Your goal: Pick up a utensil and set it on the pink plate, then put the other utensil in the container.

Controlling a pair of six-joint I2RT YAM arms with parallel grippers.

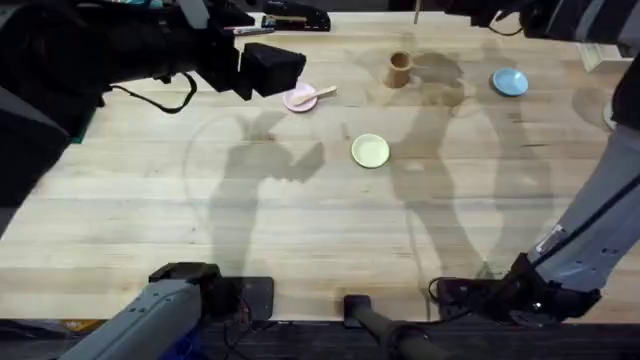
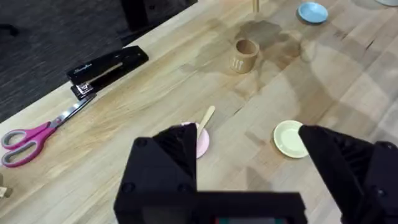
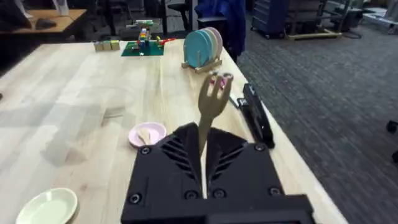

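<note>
The pink plate point(image 1: 300, 97) lies at the table's far middle-left with the wooden spoon point(image 1: 316, 95) resting across it, handle over the rim. My left gripper point(image 1: 272, 70) hovers just left of the plate, open and holding nothing; in the left wrist view its gripper point(image 2: 249, 155) stands above the plate point(image 2: 202, 144) and the spoon handle point(image 2: 206, 116). My right gripper point(image 3: 204, 152) is shut on the wooden fork point(image 3: 211, 112), prongs pointing up, held high in the air. The tan container point(image 1: 399, 70) stands upright to the right of the pink plate.
A yellow plate point(image 1: 370, 150) lies mid-table and a blue plate point(image 1: 509, 82) at the far right. A black stapler point(image 2: 109, 68) and pink-handled scissors point(image 2: 31, 138) lie near the far edge. A rack of plates point(image 3: 202, 46) stands farther along the table.
</note>
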